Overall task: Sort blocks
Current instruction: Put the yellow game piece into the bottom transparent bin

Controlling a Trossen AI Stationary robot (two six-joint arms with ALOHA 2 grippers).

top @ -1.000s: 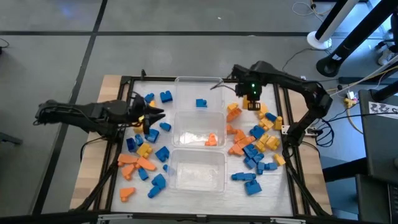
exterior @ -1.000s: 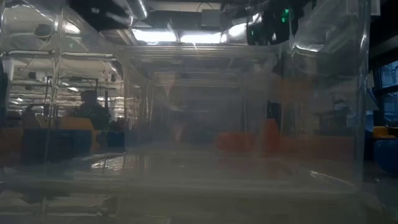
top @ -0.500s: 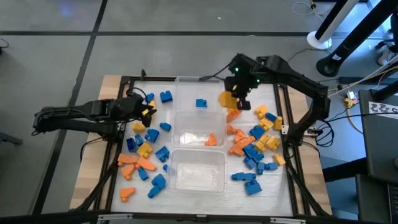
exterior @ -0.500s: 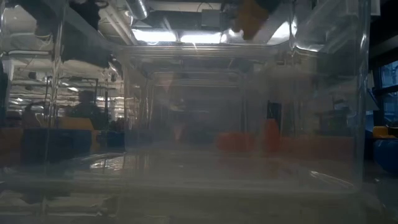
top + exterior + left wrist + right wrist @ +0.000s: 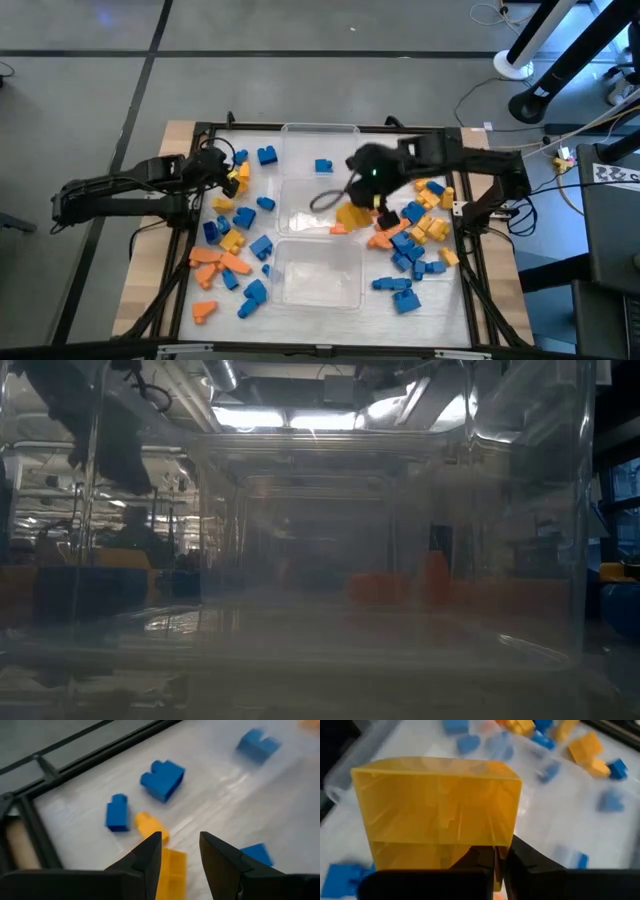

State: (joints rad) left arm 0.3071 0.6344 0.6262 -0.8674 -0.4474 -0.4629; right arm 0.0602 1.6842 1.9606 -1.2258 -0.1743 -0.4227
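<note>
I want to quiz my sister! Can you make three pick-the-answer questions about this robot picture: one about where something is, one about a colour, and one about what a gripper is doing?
1. Where is the right gripper?
A) over the middle tub
B) over the floor
C) beside the left arm

2. What colour is the block it holds?
A) blue
B) yellow
C) green

3. How are its fingers?
A) wide open with nothing in them
B) shut on the block
C) out of sight

Answers:
1 A: the high view shows it above that tub.
2 B: yellow fills the right wrist view.
3 B: the fingers pinch the block's edge.
</note>
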